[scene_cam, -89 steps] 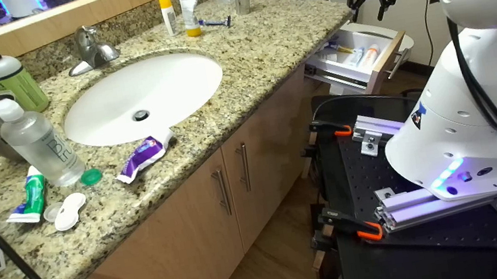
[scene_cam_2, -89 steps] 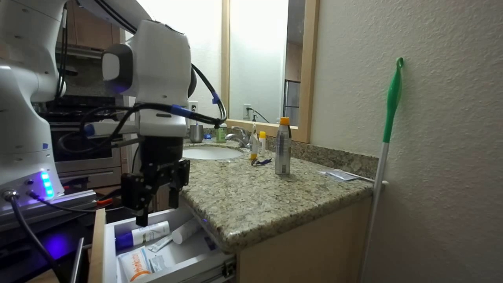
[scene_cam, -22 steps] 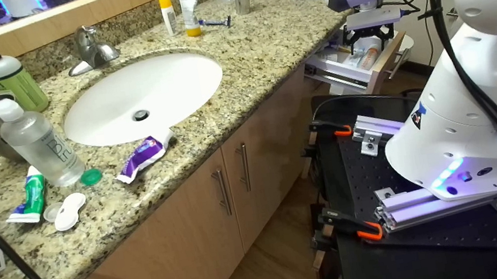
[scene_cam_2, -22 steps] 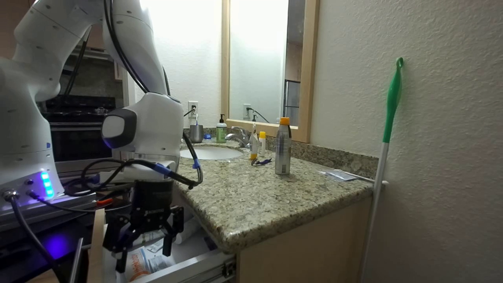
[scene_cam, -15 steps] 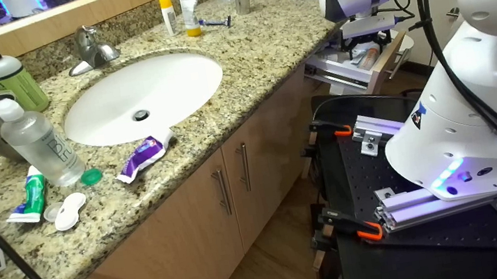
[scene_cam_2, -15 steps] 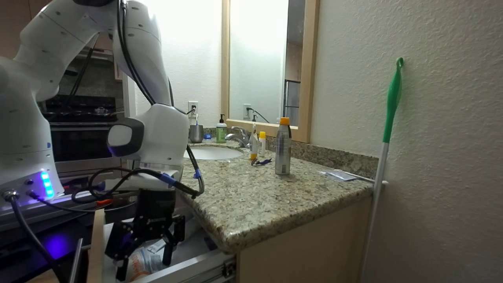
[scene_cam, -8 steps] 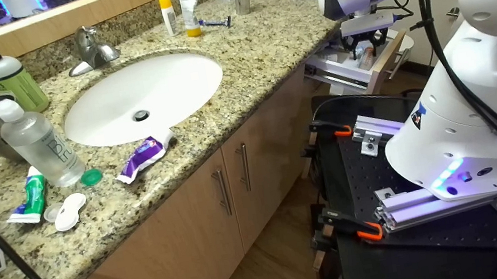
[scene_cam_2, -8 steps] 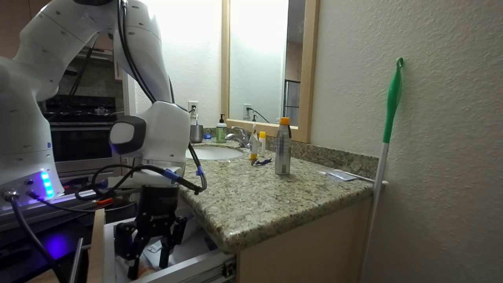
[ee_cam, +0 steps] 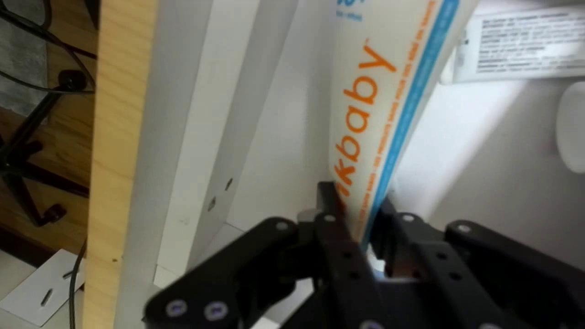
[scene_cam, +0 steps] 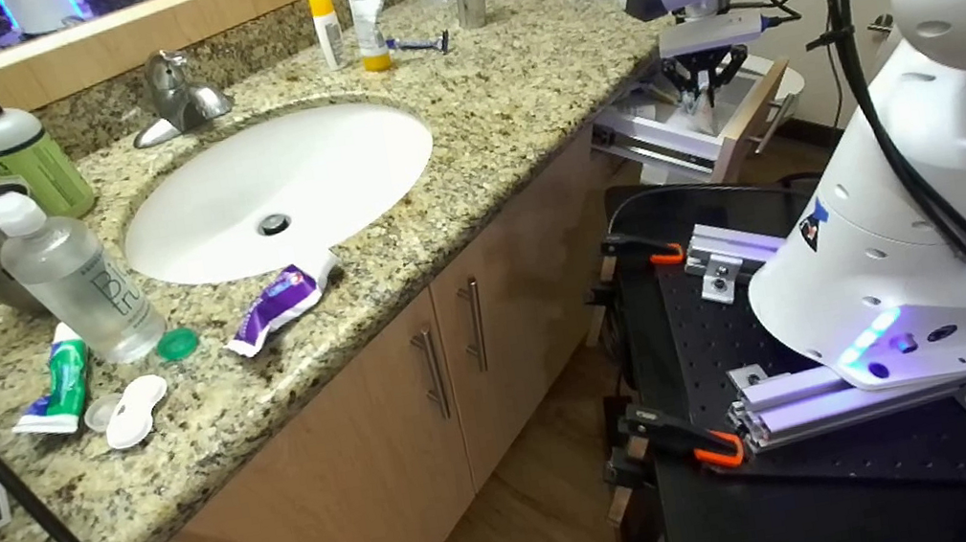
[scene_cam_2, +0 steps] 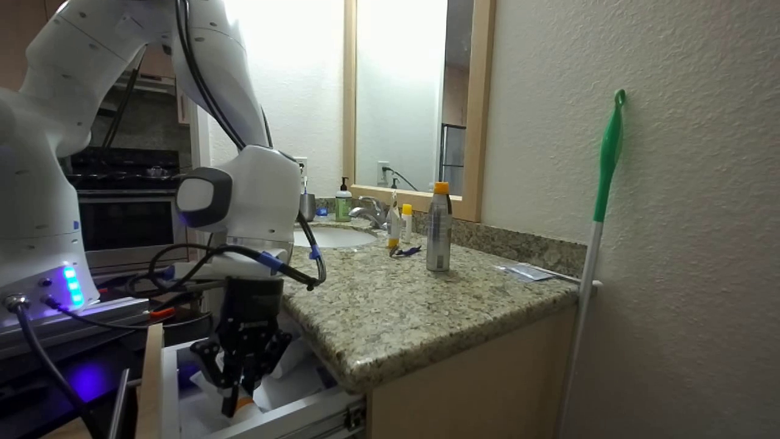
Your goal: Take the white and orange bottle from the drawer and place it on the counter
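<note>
The white and orange bottle (ee_cam: pixel 365 105), a flat tube with orange lettering and a blue stripe, is pinched between the fingers of my gripper (ee_cam: pixel 358 205) in the wrist view. Both sit inside the pulled-out drawer (ee_cam: pixel 123 137). In an exterior view the bottle's orange band and white end (scene_cam_2: pixel 246 410) show just below my gripper (scene_cam_2: pixel 239 399). Whether the bottle is clear of the drawer floor I cannot tell. The speckled granite counter (scene_cam: pixel 532 89) lies beside and above the drawer in both exterior views.
A white printed packet (ee_cam: pixel 530 43) and a round white end of something (ee_cam: pixel 573 128) lie in the drawer. The counter's edge (scene_cam_2: pixel 323 353) is close beside my gripper. A silver spray can (scene_cam_2: pixel 439 235) and a razor (scene_cam_2: pixel 405 250) are on the counter.
My gripper first lowered into the drawer, then its jaws came together on the bottle. Over the last half second it has risen slightly, and the bottle has shifted with it.
</note>
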`<state>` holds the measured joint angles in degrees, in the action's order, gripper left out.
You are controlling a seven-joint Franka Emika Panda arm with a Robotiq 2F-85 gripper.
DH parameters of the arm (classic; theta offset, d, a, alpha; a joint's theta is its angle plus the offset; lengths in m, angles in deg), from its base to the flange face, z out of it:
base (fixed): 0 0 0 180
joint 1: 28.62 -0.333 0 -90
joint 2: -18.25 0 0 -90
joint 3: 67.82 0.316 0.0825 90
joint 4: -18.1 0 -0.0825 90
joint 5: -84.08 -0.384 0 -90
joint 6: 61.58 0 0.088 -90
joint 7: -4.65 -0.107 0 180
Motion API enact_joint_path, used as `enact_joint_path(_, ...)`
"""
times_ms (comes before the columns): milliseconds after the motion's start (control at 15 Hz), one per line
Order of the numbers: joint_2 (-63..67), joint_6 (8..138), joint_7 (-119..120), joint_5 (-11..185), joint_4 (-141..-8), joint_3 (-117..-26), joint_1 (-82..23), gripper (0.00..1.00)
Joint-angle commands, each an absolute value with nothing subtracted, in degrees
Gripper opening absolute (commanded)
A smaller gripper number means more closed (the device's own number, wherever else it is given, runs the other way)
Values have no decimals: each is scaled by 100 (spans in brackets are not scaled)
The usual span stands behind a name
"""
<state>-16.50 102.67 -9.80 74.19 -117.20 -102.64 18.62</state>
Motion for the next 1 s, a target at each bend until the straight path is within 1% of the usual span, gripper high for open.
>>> enact_joint_path(0,-780,9346,-574,7322,-11617,-10145,2161,5)
enact_joint_path(67,-554,9112,-457,7348,-11582,-10157,2201,2)
enact_joint_path(133,-311,8895,-315,7394,-11574,-10191,2236,4)
enact_joint_path(400,710,7798,578,7719,-11393,-10296,2385,4)
enact_joint_path(600,1687,6714,1431,7743,-11169,-10360,2537,4)
enact_joint_path(733,2123,5860,1730,7387,-10825,-10360,2545,4)
enact_joint_path(933,2505,4392,1151,6770,-10199,-10309,2284,4)
